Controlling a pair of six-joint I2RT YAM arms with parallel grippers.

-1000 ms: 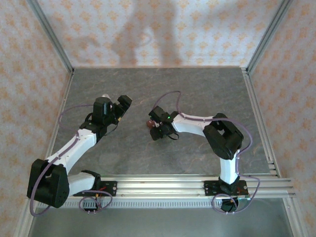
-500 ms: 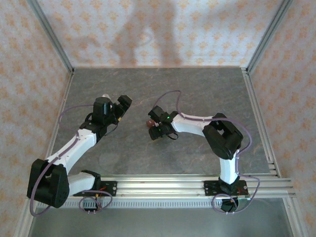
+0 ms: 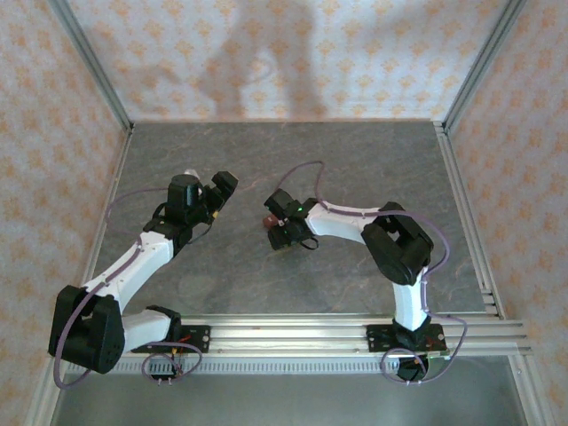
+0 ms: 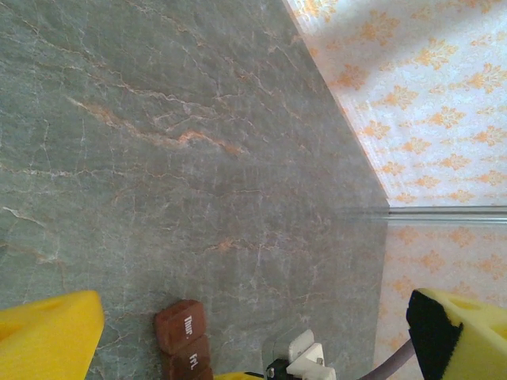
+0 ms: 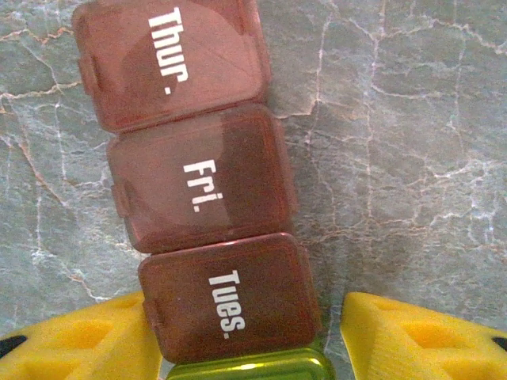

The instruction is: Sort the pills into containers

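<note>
The right claw [image 5: 249, 321] is hanging spread over the containers [image 5: 198, 182]. One finger [image 5: 87, 340] is meeting the strip's edge and the other [image 5: 412, 340] is standing just clear. The strip is lying flat at mid-table [image 5: 404, 119], with bare stone lying open all round and the walls [image 3: 284, 62] standing well apart. Its lids [image 5: 170, 63] are reading "Thur.", "Fri.", "Tues."; a green box [image 5: 247, 367] is joining the near end. The left claw [image 4: 253, 340] is gaping wide nearby, gripping nothing.
</note>
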